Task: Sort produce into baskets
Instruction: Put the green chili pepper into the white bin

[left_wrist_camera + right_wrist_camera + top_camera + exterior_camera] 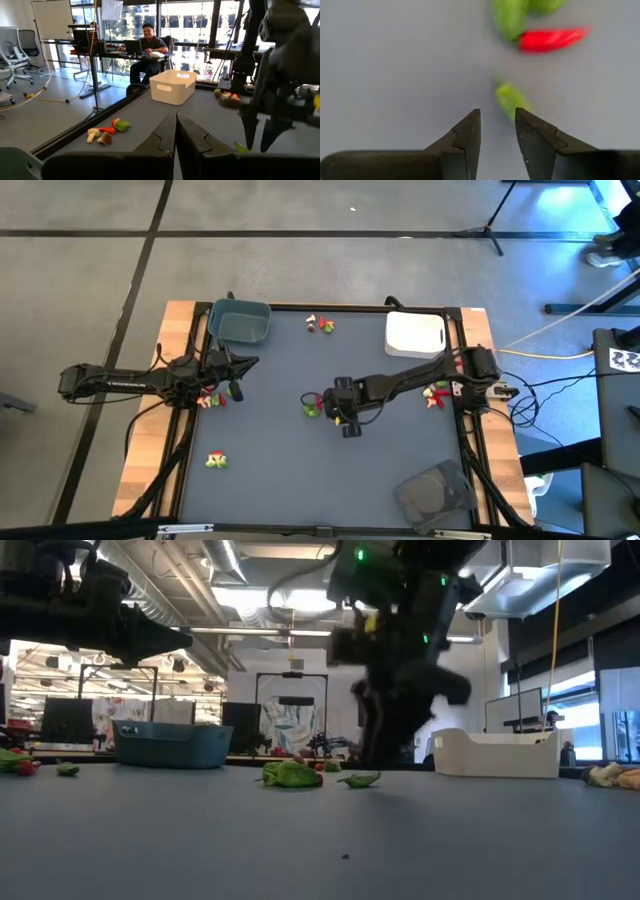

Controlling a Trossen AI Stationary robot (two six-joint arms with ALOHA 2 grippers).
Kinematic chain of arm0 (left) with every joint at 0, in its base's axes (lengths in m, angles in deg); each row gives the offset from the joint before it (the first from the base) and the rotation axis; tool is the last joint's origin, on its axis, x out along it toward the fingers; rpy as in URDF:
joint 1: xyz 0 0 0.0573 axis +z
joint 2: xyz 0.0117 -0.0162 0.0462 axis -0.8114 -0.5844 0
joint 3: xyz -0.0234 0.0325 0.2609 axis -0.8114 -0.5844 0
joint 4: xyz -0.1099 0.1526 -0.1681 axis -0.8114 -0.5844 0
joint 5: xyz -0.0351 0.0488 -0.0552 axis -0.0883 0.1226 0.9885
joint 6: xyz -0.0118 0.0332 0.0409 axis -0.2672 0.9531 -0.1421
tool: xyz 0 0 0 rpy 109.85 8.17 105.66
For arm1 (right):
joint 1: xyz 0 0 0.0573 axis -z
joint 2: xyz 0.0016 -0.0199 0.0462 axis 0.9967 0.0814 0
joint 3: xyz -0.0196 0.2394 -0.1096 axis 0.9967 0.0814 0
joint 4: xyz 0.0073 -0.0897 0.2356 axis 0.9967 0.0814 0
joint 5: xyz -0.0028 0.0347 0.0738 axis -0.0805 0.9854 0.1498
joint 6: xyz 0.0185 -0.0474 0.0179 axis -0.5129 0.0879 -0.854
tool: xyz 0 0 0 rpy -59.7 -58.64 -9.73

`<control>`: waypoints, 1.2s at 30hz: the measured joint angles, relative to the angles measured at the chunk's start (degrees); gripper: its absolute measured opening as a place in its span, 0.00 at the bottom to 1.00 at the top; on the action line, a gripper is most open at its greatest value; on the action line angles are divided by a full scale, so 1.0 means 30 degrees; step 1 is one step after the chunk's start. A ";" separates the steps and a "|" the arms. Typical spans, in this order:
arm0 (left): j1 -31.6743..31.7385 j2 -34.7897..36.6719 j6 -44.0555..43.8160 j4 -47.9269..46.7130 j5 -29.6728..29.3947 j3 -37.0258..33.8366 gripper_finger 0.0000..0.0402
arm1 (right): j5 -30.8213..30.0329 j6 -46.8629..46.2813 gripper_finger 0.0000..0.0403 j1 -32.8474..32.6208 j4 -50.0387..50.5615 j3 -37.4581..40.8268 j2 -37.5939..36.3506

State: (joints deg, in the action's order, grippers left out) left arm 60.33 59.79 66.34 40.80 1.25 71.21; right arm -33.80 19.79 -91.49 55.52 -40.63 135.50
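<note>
Claw of the right arm [497, 145] hangs low over mid-bench, pointing down, fingers part-spread with a narrow gap, pinching nothing. Small green piece [510, 99] lies on the grey mat just ahead of the fingertips, not between them; its near end meets or goes behind the right-hand one. Its long axis runs slantwise, one end aimed towards the right-hand finger, the other ahead and to the left. So the claw sits short of the piece and slightly off its line; judgement: it needs to reach forward a little, and perhaps turn, to straddle the short width.

Just past that piece: a red pepper [552, 38] lying crosswise, touching or nearly touching a larger green piece [510, 17]. Crowded; a careless closing could nudge these.

High view: the right claw [346, 420] stands just beside the green-and-red cluster [312, 406] at bench centre. The right arm is plainly the nearer one.

Left claw [236, 390] waits at the left side of the bench, fingers pressed together, empty, a few loose pieces [208, 399] by it.

Farther: blue-grey tub [239, 322] at the far left, white tub [415, 334] at the far right, dark grey tray [434, 493] at the near right corner. More produce between the tubs [320, 324], by the right rail [436, 394], and near left [216, 461]. Sorting looks barely begun.
</note>
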 joint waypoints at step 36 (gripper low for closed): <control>0.0018 -0.0022 -0.1199 -0.1531 0.0001 -0.0003 0.01 | -0.3945 -0.2992 0.47 0.2525 -0.1947 0.0128 -0.1028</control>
State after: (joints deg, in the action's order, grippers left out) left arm 60.39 59.72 62.75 36.20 1.25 71.20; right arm -45.64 10.81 -83.92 49.68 -40.24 132.42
